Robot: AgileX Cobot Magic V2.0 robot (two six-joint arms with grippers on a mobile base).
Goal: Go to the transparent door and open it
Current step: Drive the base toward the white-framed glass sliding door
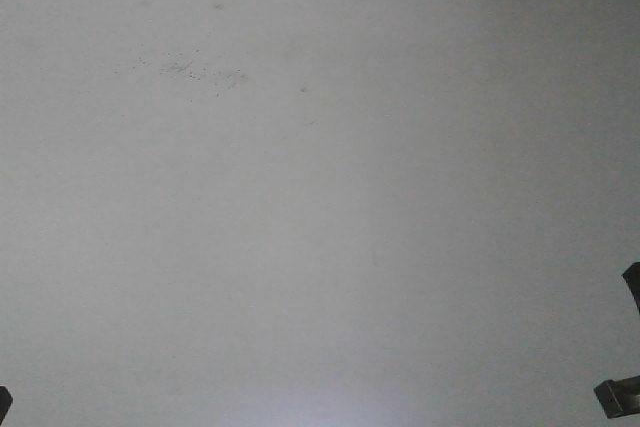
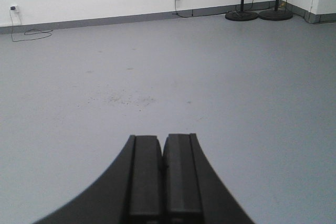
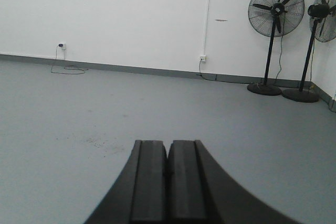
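The transparent door is out of view in every frame. My left gripper (image 2: 163, 139) is shut and empty, its dark fingers pressed together over bare grey floor. My right gripper (image 3: 168, 143) is also shut and empty, pointing across the floor toward a white wall. In the front view only grey floor shows, with a dark part of the right arm (image 1: 622, 392) at the lower right edge and a sliver of the left arm (image 1: 4, 403) at the lower left corner.
Two black pedestal fans (image 3: 276, 9) (image 3: 324, 11) stand at the far right by the white wall (image 3: 131, 14); their round bases (image 2: 241, 15) show in the left wrist view. Wall sockets (image 3: 202, 57) with trailing cables (image 2: 31, 34) sit along the grey skirting. A speckled dirt patch (image 1: 190, 71) marks the floor.
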